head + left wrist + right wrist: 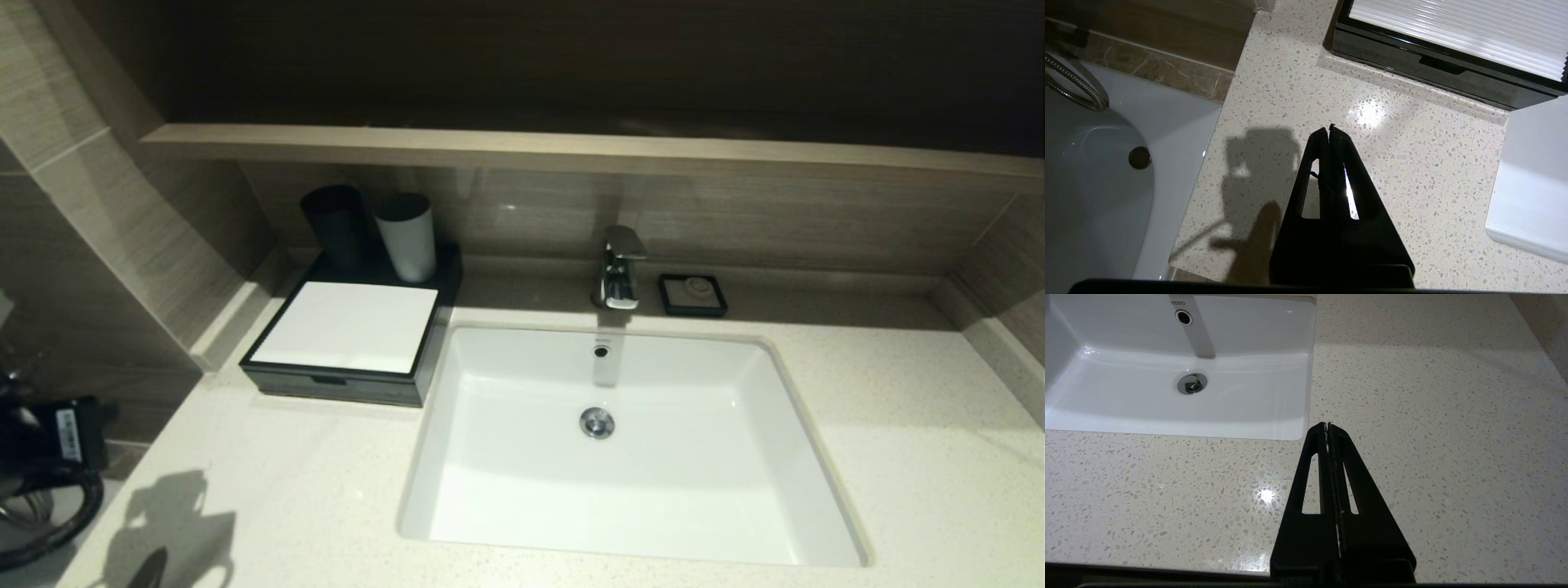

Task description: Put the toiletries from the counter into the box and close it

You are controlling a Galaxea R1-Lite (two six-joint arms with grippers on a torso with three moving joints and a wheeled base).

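Sitting at the back left of the counter [269,490], hard against the wall and just beside the left rim of the basin [490,367]: the box [347,384], black, with its white top panel showing and its front drawer pushed in flush. Standing on the rear of the box, side by side with a small gap between them: a black cup [333,222] and a white cup [406,237]. Rising behind the basin, a chrome tap [620,269], with a small black soap dish [692,295] just beside it on the right. Running along the wall above, a wood-look shelf [571,151]. Showing no sachets or sleeves anywhere on the speckled stone. Hovering over bare counter in front of the box, near the left edge: the left gripper [1329,129], fingers pressed together and holding nothing, casting a shadow on the stone, with the drawer front close ahead in the left wrist view. Hanging over the counter near the basin's front right corner: the right gripper [1327,425], fingers likewise pressed together and empty.
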